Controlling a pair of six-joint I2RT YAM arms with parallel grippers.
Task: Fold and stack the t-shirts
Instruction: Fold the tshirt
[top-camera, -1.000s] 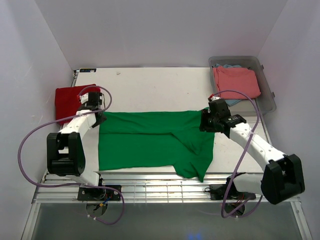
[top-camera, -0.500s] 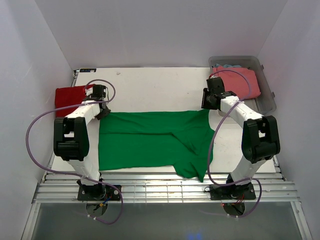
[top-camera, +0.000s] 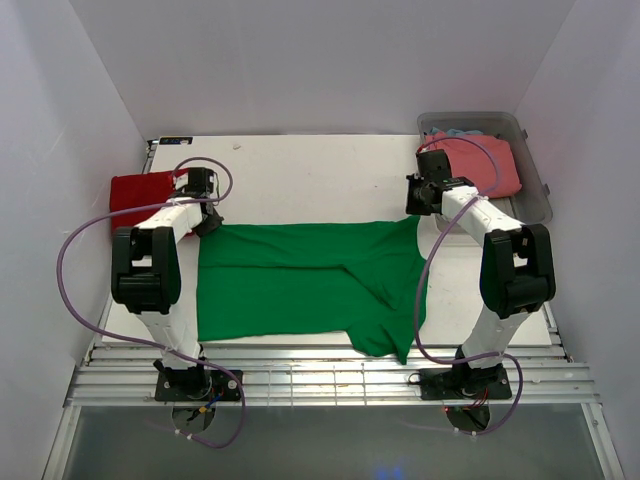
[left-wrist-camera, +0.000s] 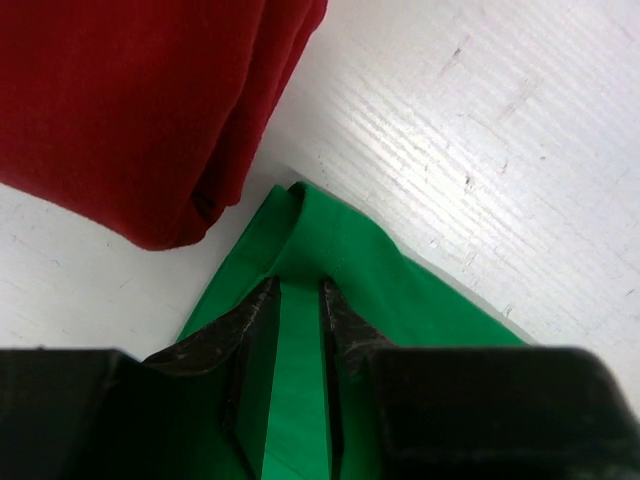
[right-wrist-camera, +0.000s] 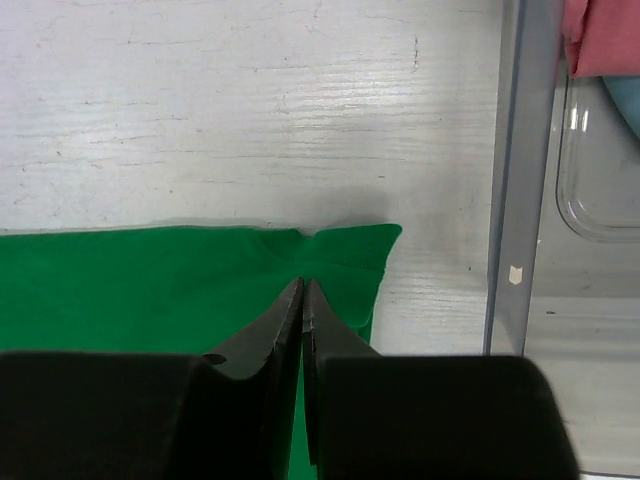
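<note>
From above, a green t-shirt (top-camera: 300, 280) lies spread flat across the near half of a white desk (top-camera: 300, 175), one sleeve hanging towards the front edge. A folded red t-shirt (top-camera: 135, 195) sits at the desk's left side. At the far right a clear plastic bin (top-camera: 537, 200) holds a salmon-pink t-shirt (top-camera: 490, 160) on top of a light blue one (top-camera: 460, 131).

Both arms reach to the green shirt's far corners (the overhead camera is too distant to show their fingers in detail). The left wrist camera fills that in. The left hand (left-wrist-camera: 298, 285) has its jaws slightly parted, tips down on the cloth with a strip of green between them, just beside the red shirt's folded edge. The right wrist camera shows the right hand (right-wrist-camera: 302, 282) closed tight, its tips over the green cloth near the corner, with the bin's wall close on the right.
</note>
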